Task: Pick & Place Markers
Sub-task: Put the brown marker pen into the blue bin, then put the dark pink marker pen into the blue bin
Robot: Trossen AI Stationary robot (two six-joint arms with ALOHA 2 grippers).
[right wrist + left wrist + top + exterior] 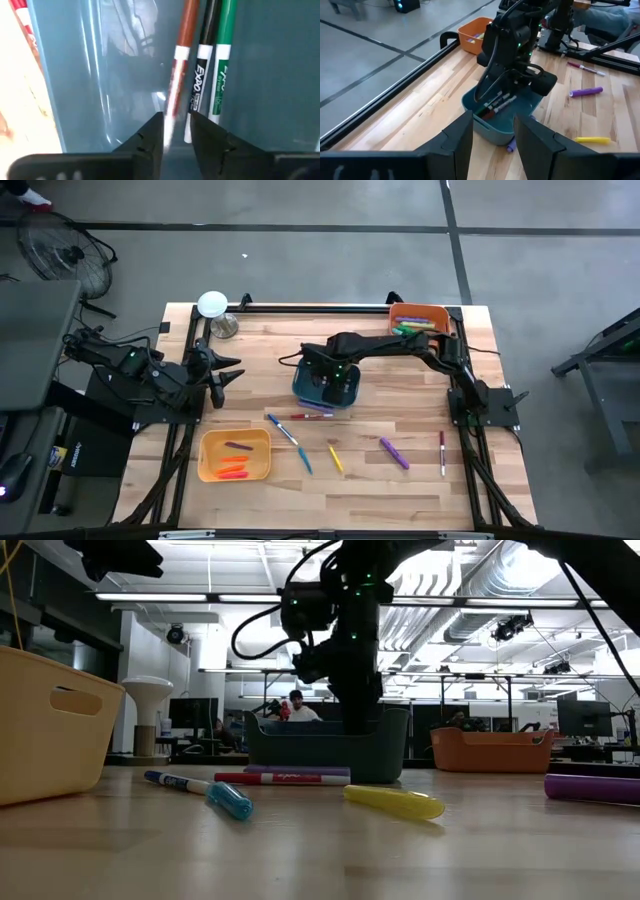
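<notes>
The right gripper (175, 131) is parked down inside the teal bin (300, 387) mid-frame in the high view, fingers slightly parted around a brown-capped marker (181, 75), though an actual grasp can't be confirmed. Black and green markers (220, 65) are laid right beside it. More markers (392, 451) are scattered lower center, and the left gripper (232, 373) is kept open at left.
</notes>
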